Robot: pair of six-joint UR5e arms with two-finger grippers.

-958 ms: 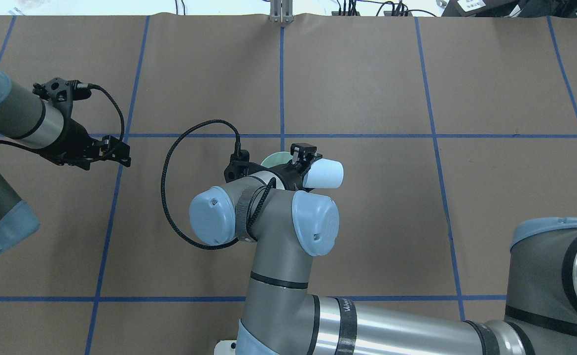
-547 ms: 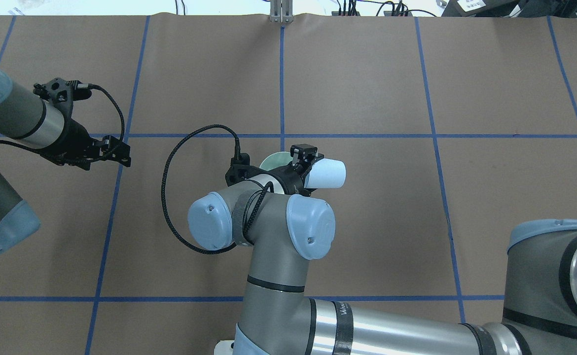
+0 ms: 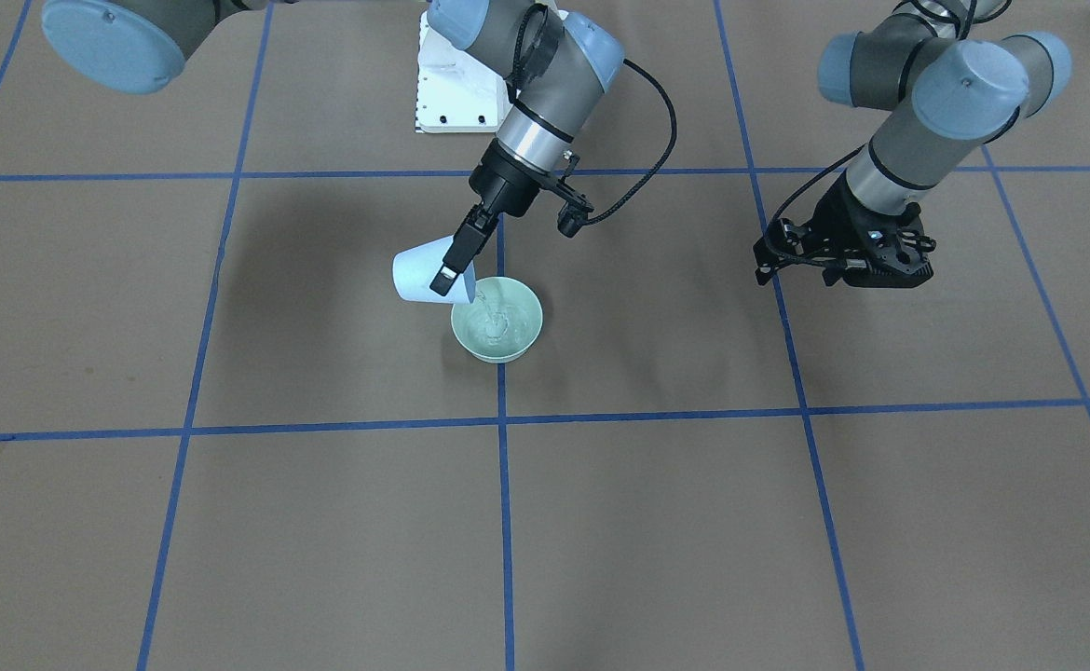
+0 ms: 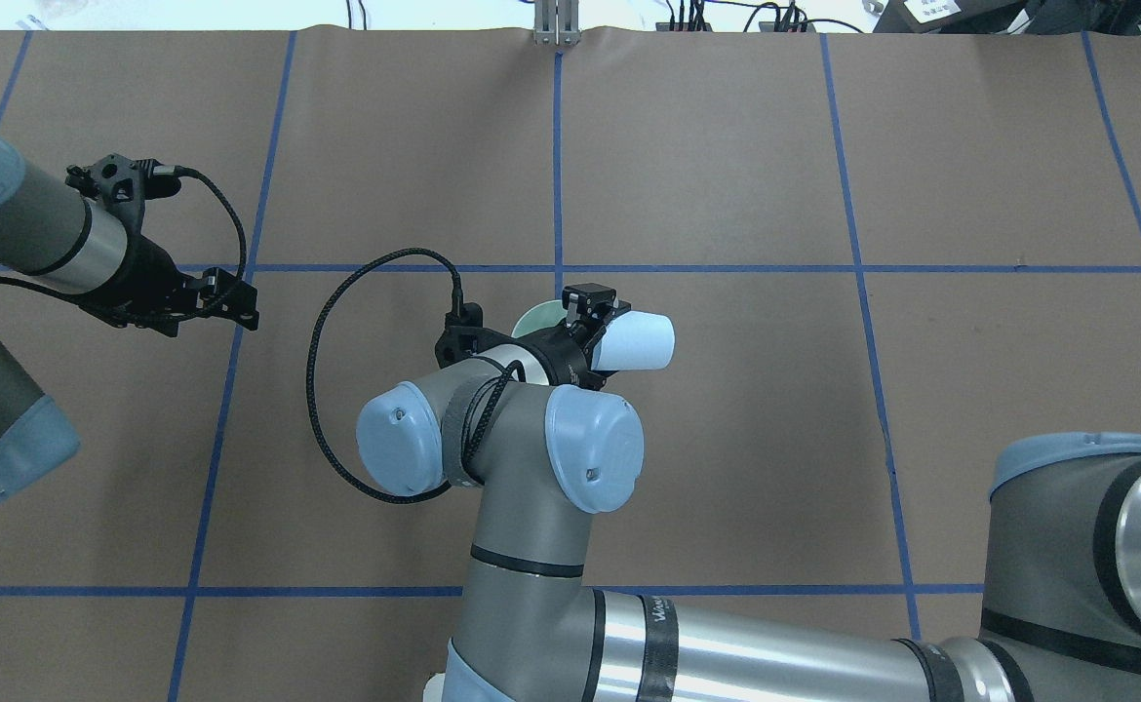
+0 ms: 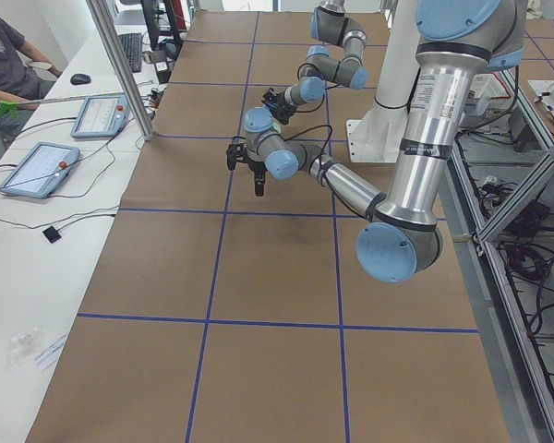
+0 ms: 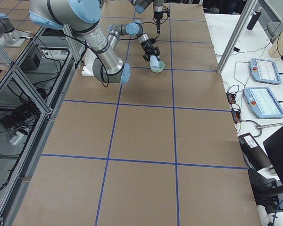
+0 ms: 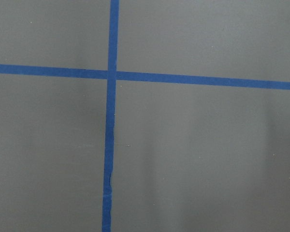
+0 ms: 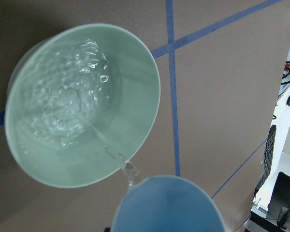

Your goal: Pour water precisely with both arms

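Water (image 8: 63, 96) lies rippled in the bottom of a pale green bowl (image 3: 535, 328), and a thin clear stream (image 8: 104, 140) runs into it from the lip of a pale blue cup (image 3: 413, 273). The right arm (image 3: 545, 84) reaches out from the robot's edge of the bench (image 3: 694, 522), and its hand (image 3: 443, 277) grips the cup around its outside. The cup is tipped almost onto its side, mouth over the bowl's near rim and base pointing toward the bench's right end. The bowl stands upright about mid-bench, well away from every edge, on the blue tape line (image 3: 505, 522) that runs across the bench from the robot's side.

The left arm (image 3: 918, 112) hangs apart, toward the bench's left end, its hand (image 3: 843, 268) pointing down over bare brown paper and carrying nothing. Its fingers are spread wide; its wrist camera shows only paper and crossing tape.
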